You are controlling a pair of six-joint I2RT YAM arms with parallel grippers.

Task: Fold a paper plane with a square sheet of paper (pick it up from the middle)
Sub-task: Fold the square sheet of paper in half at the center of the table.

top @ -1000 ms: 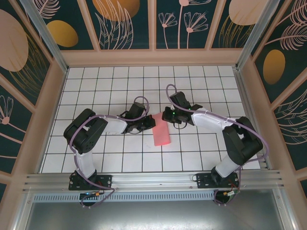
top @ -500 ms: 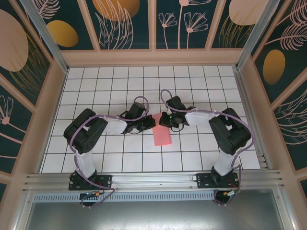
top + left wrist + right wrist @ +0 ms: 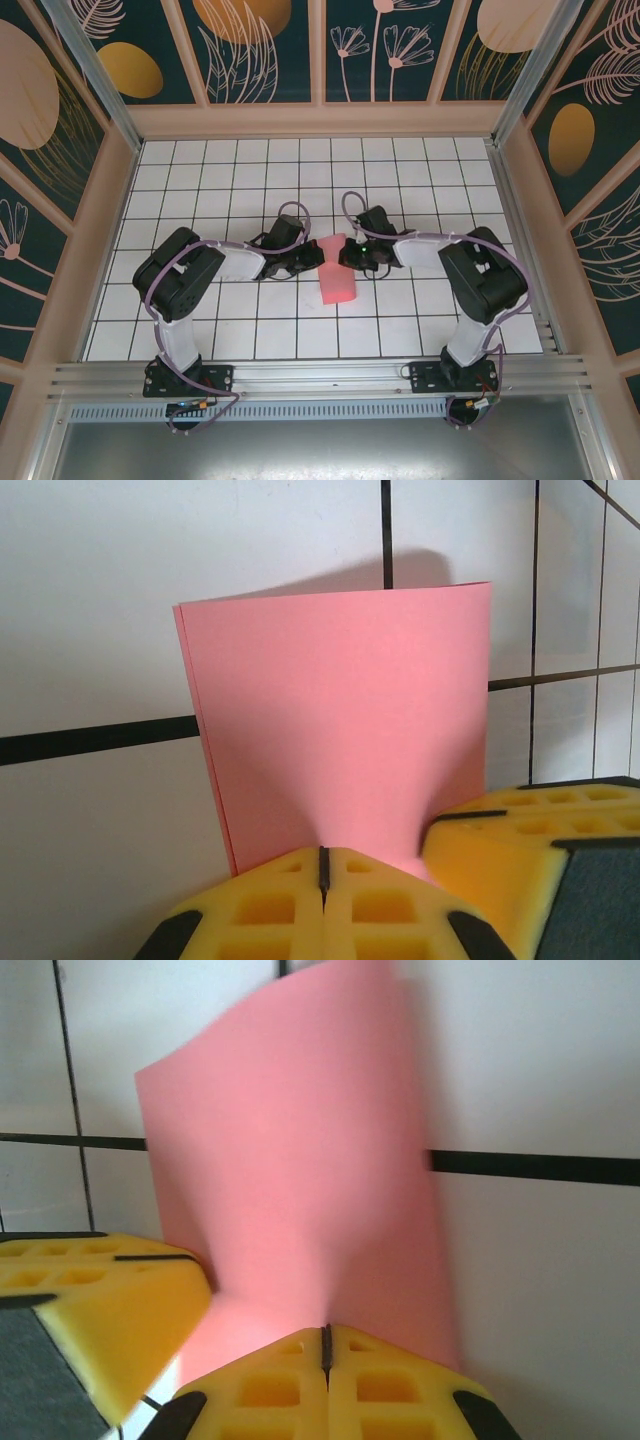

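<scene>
The square sheet of paper [image 3: 338,272] lies just below the middle of the top view. It is doubled over into a narrow pink-red strip running from the centre down toward the lower edge of the frame. It is pinched from both sides just above its middle. The left gripper [image 3: 322,865] is closed on the paper at the bottom of its own view, the yellow pads pressed flat together with the sheet rising out of the seam. The right gripper [image 3: 325,1345] is clamped the same way at the bottom of its view, just beside the other.

The two pinches sit very close together on thin paper, so if the arms drift apart the sheet could tear between them, and if they press together it could buckle into a stray crease. The free part already bows in the right wrist view. If it swings or drags on the surface, the two layers could slide out of line and spoil the next fold.

The table [image 3: 200,170] is white with a black grid. Wooden-framed walls [image 3: 260,50] with dark teal panels and pale leaf and flower shapes surround it. A metal rail [image 3: 320,375] crosses the lower part of the frame.
</scene>
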